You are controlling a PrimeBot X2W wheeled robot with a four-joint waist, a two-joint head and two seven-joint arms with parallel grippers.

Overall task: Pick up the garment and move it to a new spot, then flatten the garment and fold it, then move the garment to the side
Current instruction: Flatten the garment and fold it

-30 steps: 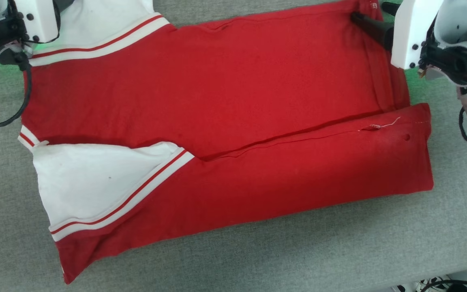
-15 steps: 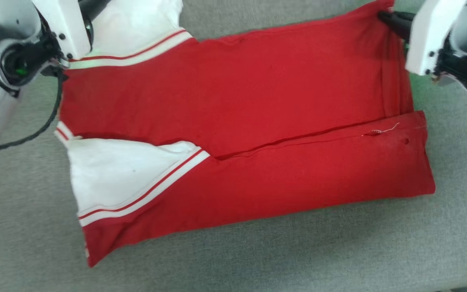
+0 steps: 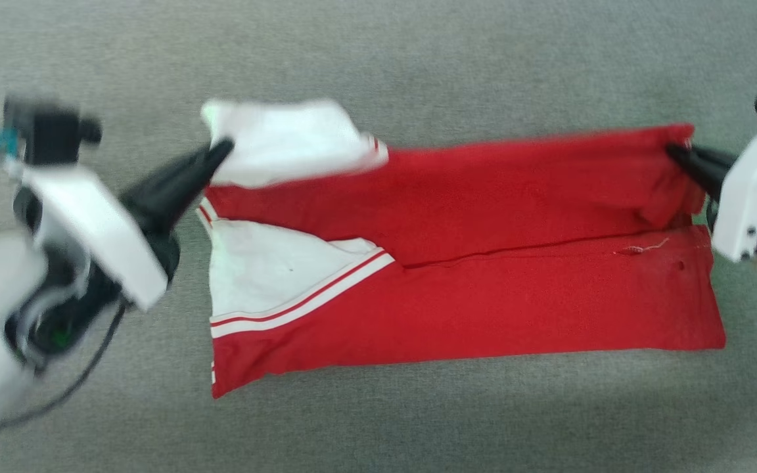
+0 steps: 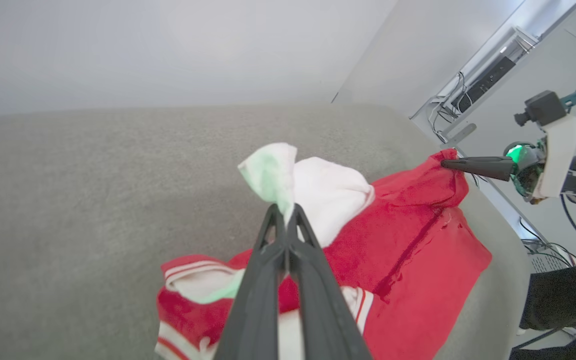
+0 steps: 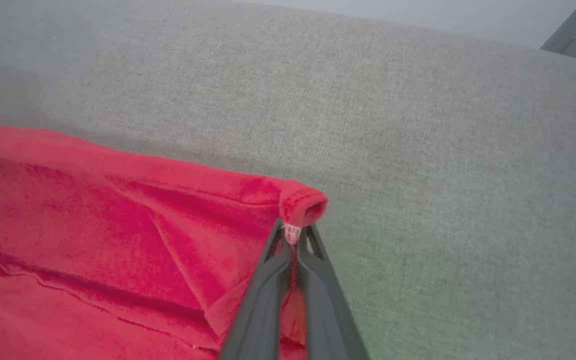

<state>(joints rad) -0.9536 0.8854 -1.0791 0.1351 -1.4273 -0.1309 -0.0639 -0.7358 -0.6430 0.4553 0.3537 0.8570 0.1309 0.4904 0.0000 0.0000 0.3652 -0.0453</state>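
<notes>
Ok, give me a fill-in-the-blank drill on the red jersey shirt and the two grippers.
1. The left gripper is shut on the ____ sleeve of the red short-sleeved jersey T-shirt.
2. The hem corner pinched by the right gripper is coloured ____.
3. The shirt lies on a ____ woven cloth surface.
Missing words: white; red; grey.

Red/wht garment, gray table

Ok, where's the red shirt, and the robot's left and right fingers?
red shirt (image 3: 483, 309), head view, on its folded red body.
left fingers (image 4: 268, 260), left wrist view, on one dark finger below the pinched white sleeve.
right fingers (image 5: 318, 300), right wrist view, on one dark finger below the pinched red corner.
</notes>
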